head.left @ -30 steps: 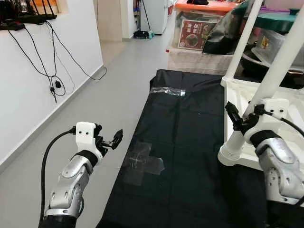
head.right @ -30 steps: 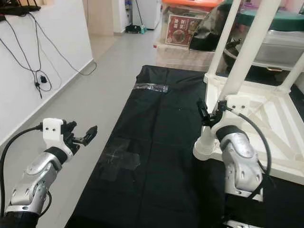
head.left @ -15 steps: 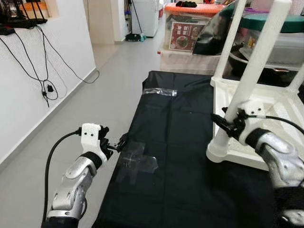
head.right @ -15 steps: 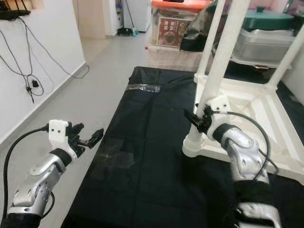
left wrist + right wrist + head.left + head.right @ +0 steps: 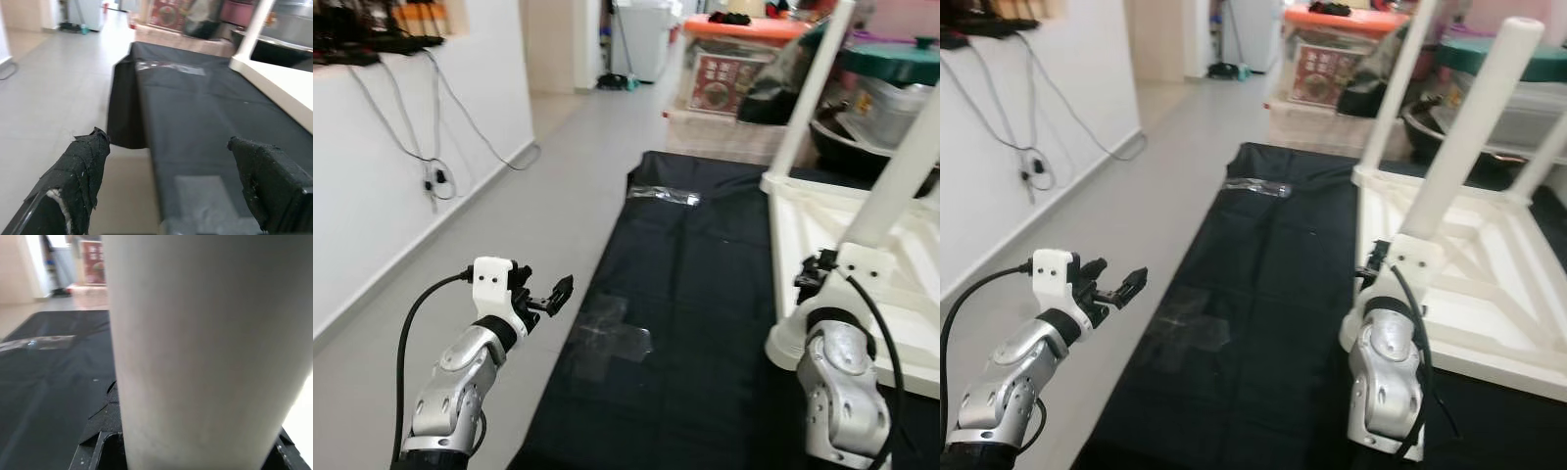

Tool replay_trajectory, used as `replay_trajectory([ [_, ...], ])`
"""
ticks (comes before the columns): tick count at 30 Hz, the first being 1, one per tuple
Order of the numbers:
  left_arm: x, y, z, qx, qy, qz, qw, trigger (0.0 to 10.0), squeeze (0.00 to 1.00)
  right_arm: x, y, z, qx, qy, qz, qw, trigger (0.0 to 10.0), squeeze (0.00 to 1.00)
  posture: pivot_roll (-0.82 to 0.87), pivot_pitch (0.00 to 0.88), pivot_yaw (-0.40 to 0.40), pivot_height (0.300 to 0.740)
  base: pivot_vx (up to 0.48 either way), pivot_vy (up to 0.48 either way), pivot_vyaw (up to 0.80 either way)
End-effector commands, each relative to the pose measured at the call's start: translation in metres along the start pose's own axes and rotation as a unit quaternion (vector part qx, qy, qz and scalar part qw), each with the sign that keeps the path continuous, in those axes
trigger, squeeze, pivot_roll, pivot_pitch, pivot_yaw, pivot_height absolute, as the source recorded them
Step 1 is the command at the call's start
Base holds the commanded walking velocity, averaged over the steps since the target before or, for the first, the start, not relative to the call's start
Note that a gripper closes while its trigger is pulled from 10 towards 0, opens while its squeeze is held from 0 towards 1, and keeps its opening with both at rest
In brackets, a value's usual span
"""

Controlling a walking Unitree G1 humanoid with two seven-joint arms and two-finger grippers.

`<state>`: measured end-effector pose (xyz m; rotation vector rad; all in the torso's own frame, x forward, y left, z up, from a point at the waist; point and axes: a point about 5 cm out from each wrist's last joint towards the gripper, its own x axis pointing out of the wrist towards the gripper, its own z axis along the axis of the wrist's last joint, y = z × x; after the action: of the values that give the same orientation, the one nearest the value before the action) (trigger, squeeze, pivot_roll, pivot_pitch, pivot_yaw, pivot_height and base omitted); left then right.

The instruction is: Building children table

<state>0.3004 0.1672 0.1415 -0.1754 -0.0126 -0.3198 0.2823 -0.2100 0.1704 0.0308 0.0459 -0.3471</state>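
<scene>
— Table (image 5: 1469, 284): where does it lie?

— Upside down on the black sheet (image 5: 705, 294), at the sheet's right side, white legs pointing up. The near leg (image 5: 1464, 127) rises from the near left corner of the frame; a second leg (image 5: 808, 88) stands farther back.

— And the right gripper (image 5: 815, 279)?

— It is at the foot of the near leg, low down where the leg meets the frame. In the right wrist view the leg (image 5: 205, 347) stands right between the black fingers (image 5: 100, 435), very close to the camera, with a finger showing on either side of it. The fingers look closed around it, though the contact itself is hidden.

— The left gripper (image 5: 555, 294)?

— Held out in the air over the grey floor (image 5: 509, 225), just beside the sheet's left edge, touching nothing. In the left wrist view its two fingers (image 5: 83, 166) stand wide apart with nothing between them.

— What else is on the sheet?

— A patch of clear tape (image 5: 612, 338) near the left edge, close to the left gripper, and another strip of tape (image 5: 663, 194) at the far end.

— And around it?

— A white wall (image 5: 382, 186) on the left with black cables (image 5: 435, 171) hanging down it. Beyond the sheet's far end, storage boxes (image 5: 724, 78), one with an orange lid, and a green pot lid (image 5: 901, 61) to the right, behind the legs.
</scene>
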Motion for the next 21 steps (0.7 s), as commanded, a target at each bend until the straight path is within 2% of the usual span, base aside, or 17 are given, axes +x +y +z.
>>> replay_trajectory([
  [1, 0.001, 0.000, 0.000, -0.001, 0.006, -0.006, 1.000, 10.0, 0.00, 0.002, 0.015, -0.023, 0.019, 0.067, 0.085, 0.994, 10.0, 0.96, -0.09, 0.000, -0.039, 0.740, 0.000, 0.000, 0.00],
  [4, 0.001, -0.001, 0.000, -0.001, 0.006, -0.006, 1.000, 10.0, 0.00, 0.006, 0.016, -0.015, 0.021, 0.050, 0.105, 0.993, 10.0, 1.00, -0.08, 0.000, -0.047, 0.740, 0.000, 0.000, 0.00],
  [5, 0.001, -0.001, -0.001, -0.003, 0.007, -0.006, 1.000, 10.0, 0.00, 0.011, 0.019, 0.000, 0.042, 0.037, 0.155, 0.986, 10.0, 1.00, -0.08, 0.000, -0.050, 0.740, 0.000, 0.000, 0.00],
  [6, 0.001, -0.001, -0.002, -0.004, 0.008, -0.006, 1.000, 10.0, 0.00, 0.011, 0.021, 0.007, 0.055, 0.023, 0.233, 0.971, 10.0, 0.00, -0.08, 0.000, -0.049, 0.740, 0.000, 0.000, 0.00],
  [8, 0.001, -0.001, -0.002, -0.004, 0.008, -0.006, 1.000, 10.0, 0.00, 0.011, 0.021, 0.007, 0.055, 0.023, 0.233, 0.971, 10.0, 0.00, -0.08, 0.000, -0.049, 0.740, 0.000, 0.000, 0.00],
  [9, 0.001, -0.001, -0.003, -0.005, 0.009, -0.005, 1.000, 10.0, 0.00, 0.009, 0.022, 0.013, 0.063, 0.013, 0.285, 0.956, 10.0, 0.00, -0.09, 0.000, -0.045, 0.740, 0.000, 0.000, 0.00],
  [10, 0.002, -0.001, -0.005, -0.009, 0.011, -0.004, 1.000, 10.0, 0.00, 0.010, 0.016, 0.013, 0.041, -0.002, 0.326, 0.944, 10.0, 0.00, -0.08, 0.000, -0.047, 0.740, 0.000, 0.000, 0.00],
  [11, 0.002, -0.001, -0.005, -0.009, 0.011, -0.004, 1.000, 10.0, 0.00, 0.010, 0.016, 0.013, 0.041, -0.002, 0.326, 0.944, 10.0, 0.00, -0.08, 0.000, -0.047, 0.740, 0.000, 0.000, 0.00],
  [12, 0.003, 0.000, -0.006, -0.010, 0.013, -0.004, 1.000, 10.0, 0.00, 0.011, 0.010, 0.012, 0.018, -0.006, 0.361, 0.933, 10.0, 0.00, -0.08, 0.000, -0.053, 0.740, 0.000, 0.000, 0.00],
  [13, 0.003, 0.000, -0.006, -0.010, 0.013, -0.004, 1.000, 10.0, 0.00, 0.011, 0.010, 0.012, 0.018, -0.006, 0.361, 0.933, 10.0, 0.00, -0.08, 0.000, -0.053, 0.740, 0.000, 0.000, 0.00],
  [14, 0.005, 0.001, -0.007, -0.012, 0.017, -0.005, 1.000, 10.0, 0.00, 0.012, 0.005, 0.009, -0.009, 0.001, 0.398, 0.917, 10.0, 0.00, -0.07, 0.000, -0.053, 0.740, 0.000, 0.000, 0.00],
  [15, 0.005, 0.001, -0.007, -0.012, 0.017, -0.005, 1.000, 10.0, 0.00, 0.012, 0.005, 0.009, -0.009, 0.001, 0.398, 0.917, 10.0, 0.00, -0.07, 0.000, -0.053, 0.740, 0.000, 0.000, 0.00],
  [16, 0.006, 0.002, -0.009, -0.013, 0.020, -0.008, 1.000, 10.0, 0.00, 0.015, 0.001, 0.005, -0.051, 0.005, 0.429, 0.902, 10.0, 0.00, -0.07, 0.000, -0.059, 0.740, 0.000, 0.000, 0.00],
  [17, 0.007, 0.003, -0.009, -0.014, 0.022, -0.010, 1.000, 10.0, 0.00, 0.017, 0.000, 0.000, -0.072, 0.020, 0.464, 0.882, 10.0, 0.00, -0.06, 0.000, -0.062, 0.740, 0.000, 0.000, 0.00],
  [18, 0.007, 0.003, -0.010, -0.015, 0.024, -0.011, 1.000, 10.0, 0.00, 0.018, 0.000, -0.003, -0.084, 0.031, 0.484, 0.870, 10.0, 0.00, -0.06, 0.000, -0.063, 0.740, 0.000, 0.000, 0.00],
  [19, 0.008, 0.003, -0.011, -0.015, 0.024, -0.011, 1.000, 10.0, 0.00, 0.020, 0.001, -0.005, -0.092, 0.031, 0.497, 0.862, 10.0, 0.00, -0.06, 0.000, -0.067, 0.740, 0.000, 0.000, 0.00],
  [21, 0.008, 0.003, -0.011, -0.016, 0.025, -0.010, 1.000, 10.0, 0.00, 0.020, 0.002, -0.005, -0.092, 0.032, 0.507, 0.856, 10.0, 0.00, -0.06, 0.000, -0.067, 0.740, 0.000, 0.000, 0.00],
])
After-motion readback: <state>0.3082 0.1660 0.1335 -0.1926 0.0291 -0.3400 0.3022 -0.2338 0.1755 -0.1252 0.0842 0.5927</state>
